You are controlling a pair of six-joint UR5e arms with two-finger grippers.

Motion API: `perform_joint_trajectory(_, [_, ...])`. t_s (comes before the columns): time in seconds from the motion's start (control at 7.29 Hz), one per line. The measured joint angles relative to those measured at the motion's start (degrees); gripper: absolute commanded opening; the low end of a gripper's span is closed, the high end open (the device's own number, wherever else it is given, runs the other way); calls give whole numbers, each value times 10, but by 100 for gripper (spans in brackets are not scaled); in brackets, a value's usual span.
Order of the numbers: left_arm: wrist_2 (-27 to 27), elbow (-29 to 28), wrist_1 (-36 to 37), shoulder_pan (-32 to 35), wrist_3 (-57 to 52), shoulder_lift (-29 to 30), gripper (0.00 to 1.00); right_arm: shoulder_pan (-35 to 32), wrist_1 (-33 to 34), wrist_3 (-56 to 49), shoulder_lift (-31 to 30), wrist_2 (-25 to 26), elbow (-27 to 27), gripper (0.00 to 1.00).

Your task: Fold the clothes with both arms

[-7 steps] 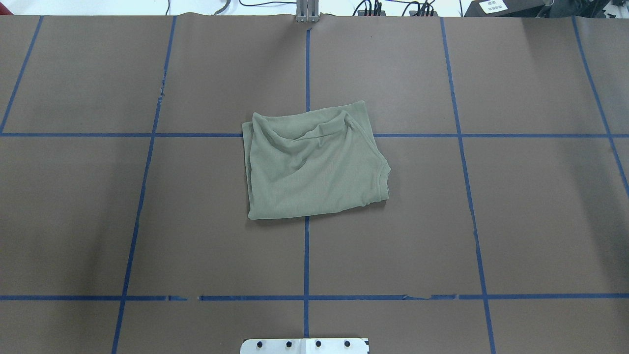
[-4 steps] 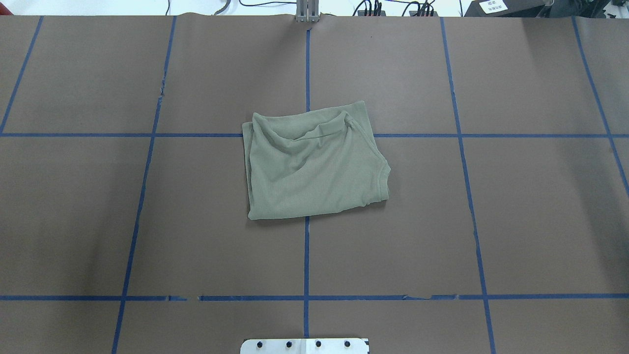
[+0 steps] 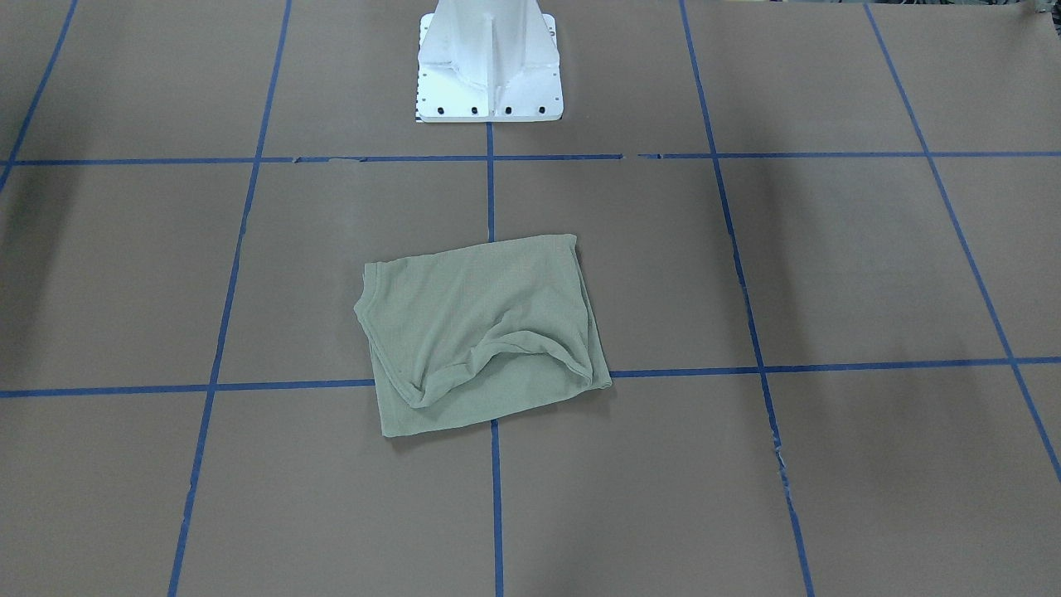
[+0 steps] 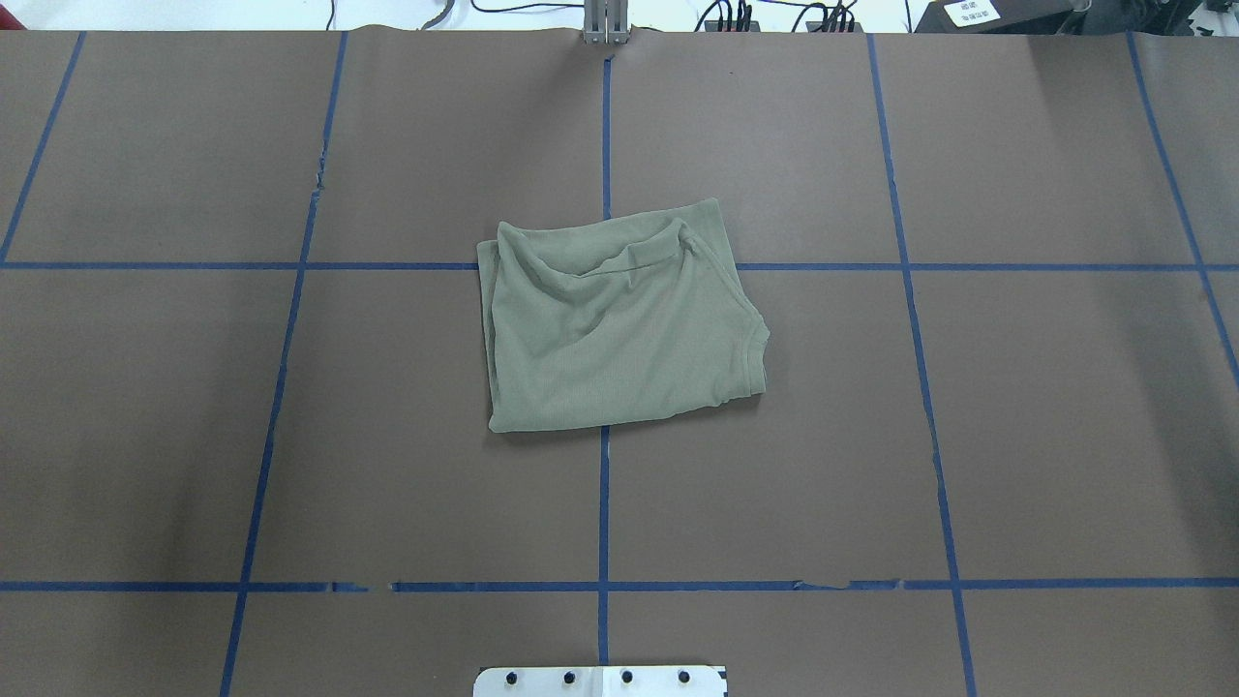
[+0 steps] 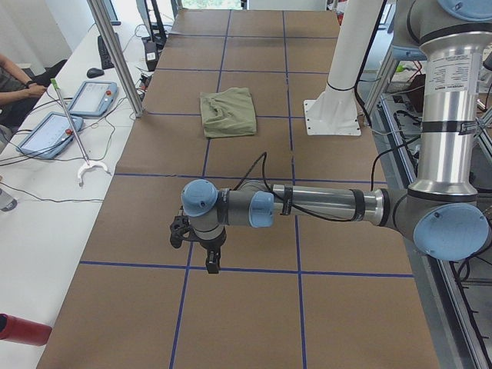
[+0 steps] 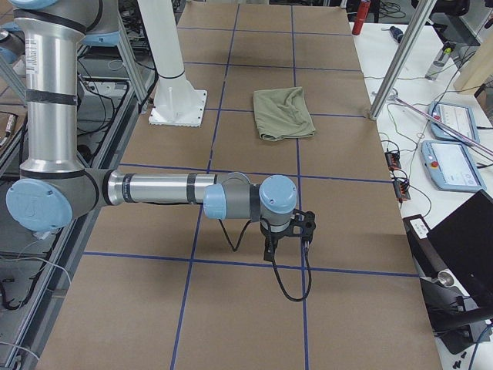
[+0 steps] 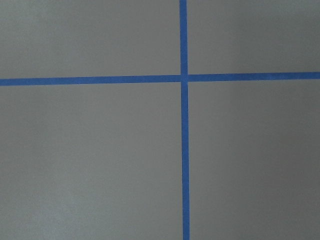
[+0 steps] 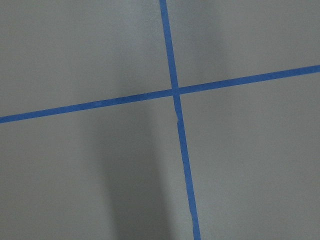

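- Change since the earlier frames: none; the shirt lies in the same place and the same folds.
- Surroundings: white pedestal stands beyond both claws, beside the shirt. Two teach pendants lie on a side bench past the left claw.
- Left claw: points down over a blue tape crossing, well apart from the shirt; its opening cannot be judged, and no hold is seen.
- Right claw: likewise over a tape crossing, well apart from the shirt; opening cannot be judged.
- Between each claw and the shirt: brown tabletop.
- Shirt: pale sage-green knit, folded to a rough rectangle, ribbed hem on one edge, a soft rumpled pocket along another.
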State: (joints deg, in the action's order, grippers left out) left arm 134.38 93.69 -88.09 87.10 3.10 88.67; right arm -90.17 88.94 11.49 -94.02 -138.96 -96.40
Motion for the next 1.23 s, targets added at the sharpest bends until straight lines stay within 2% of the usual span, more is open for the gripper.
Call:
perform_joint_trajectory(0.82, [1,1,-1,0,3,2,100,1,7,13,1,12,3,100])
perform_joint_trajectory(1.23, [1,1,-2,0,3,2,100,6,8,3,0,69,2,100])
